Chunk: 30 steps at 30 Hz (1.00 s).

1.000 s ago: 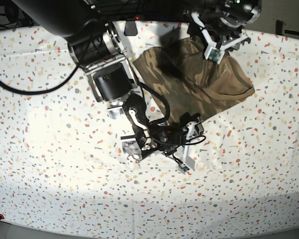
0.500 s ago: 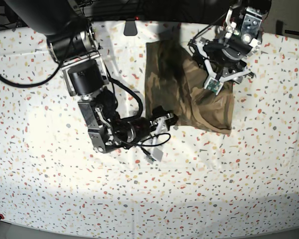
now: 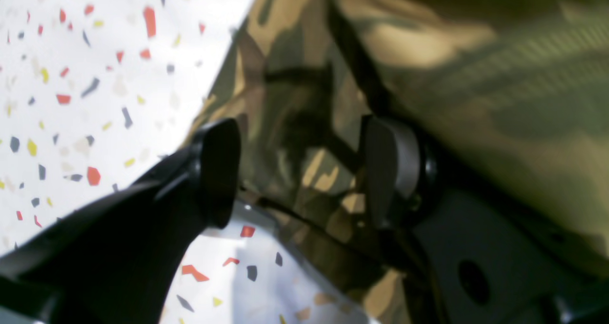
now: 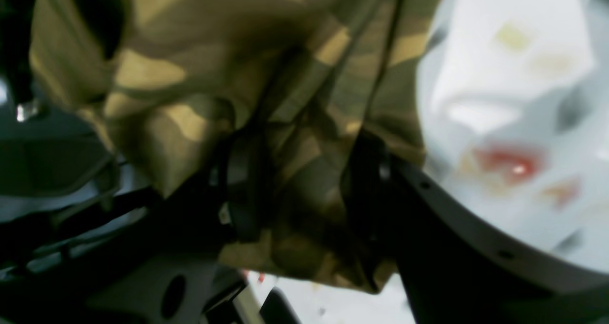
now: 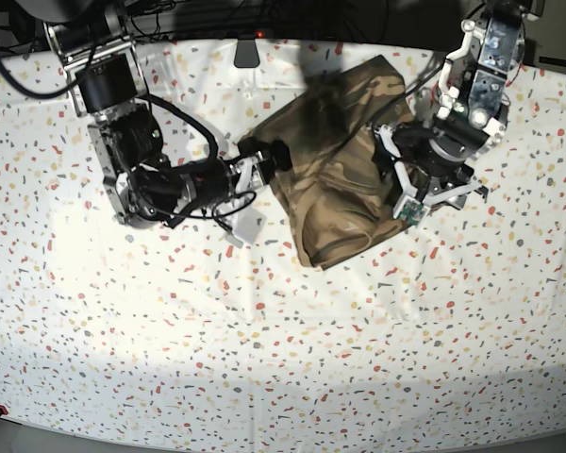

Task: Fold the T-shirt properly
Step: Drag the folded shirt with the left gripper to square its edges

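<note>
The T-shirt (image 5: 344,184) is bunched at the worktop's (image 5: 264,359) far middle. Its left edge is between the right gripper's (image 5: 264,159) part-open jaws; the left gripper's (image 5: 406,179) jaws stand open at its right edge. Bare worktop is seen all along the near side.

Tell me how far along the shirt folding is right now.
Partly done. The T-shirt is already gathered into a loose, doubled bundle rather than lying spread out on the speckled table. In hand: the right gripper is part open around a bunch of cloth at one edge, while the left gripper stands open with cloth between its jaws. Left: flattening the rumpled layers into a neat fold and letting go.
</note>
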Motion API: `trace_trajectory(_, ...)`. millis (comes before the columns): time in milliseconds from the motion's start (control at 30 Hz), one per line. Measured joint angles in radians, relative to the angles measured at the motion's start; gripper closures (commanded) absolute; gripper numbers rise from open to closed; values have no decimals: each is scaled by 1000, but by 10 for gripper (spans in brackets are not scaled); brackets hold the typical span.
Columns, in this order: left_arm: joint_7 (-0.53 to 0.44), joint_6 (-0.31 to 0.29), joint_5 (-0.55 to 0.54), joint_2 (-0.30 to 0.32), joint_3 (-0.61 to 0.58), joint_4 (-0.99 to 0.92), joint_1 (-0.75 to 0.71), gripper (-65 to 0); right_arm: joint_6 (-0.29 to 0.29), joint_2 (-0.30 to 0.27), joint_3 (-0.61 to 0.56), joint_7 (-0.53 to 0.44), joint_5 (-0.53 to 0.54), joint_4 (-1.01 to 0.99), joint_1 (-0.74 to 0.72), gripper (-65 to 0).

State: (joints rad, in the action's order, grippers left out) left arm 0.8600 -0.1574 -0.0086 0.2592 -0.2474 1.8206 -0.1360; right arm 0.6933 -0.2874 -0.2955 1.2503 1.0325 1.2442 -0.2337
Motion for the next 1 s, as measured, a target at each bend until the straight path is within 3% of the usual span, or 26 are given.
trace_trajectory(133,3,0,8,-2,0,0,2,-395,0,-39,1,-26,22,85,63,-291)
trace_trajectory(267,13,-3,50,-2,-1,0,42,-395,0,-42,79,-26,18,120,64,-291)
trace_trajectory(367,142,5,83,-4,0,24,98,-395,0,-43,159,-36,18,136,61,-291)
trace_trajectory(433,249,8,53,0,1,92,114,-395,0,-41,215,-45,19,142,63,-291)
trace_trajectory(500,282,5,5,5,2,182,103,-395,0,-41,283,-93,18,142,62,-291)
trace_trajectory(667,267,0,-181,24,2,367,-23,-395,-1,-43,484,-129,13,145,37,-291)
trace_trajectory(767,279,-68,-268,26,1,420,-141,-395,-1,-41,571,-83,-14,146,15,-291)
trace_trajectory(933,47,-77,-92,27,2,411,-277,-395,0,-44,629,-60,-8,146,8,-291)
trace_trajectory(1000,26,-76,-82,26,4,411,-293,-395,0,-44,629,-60,-6,146,7,-291)
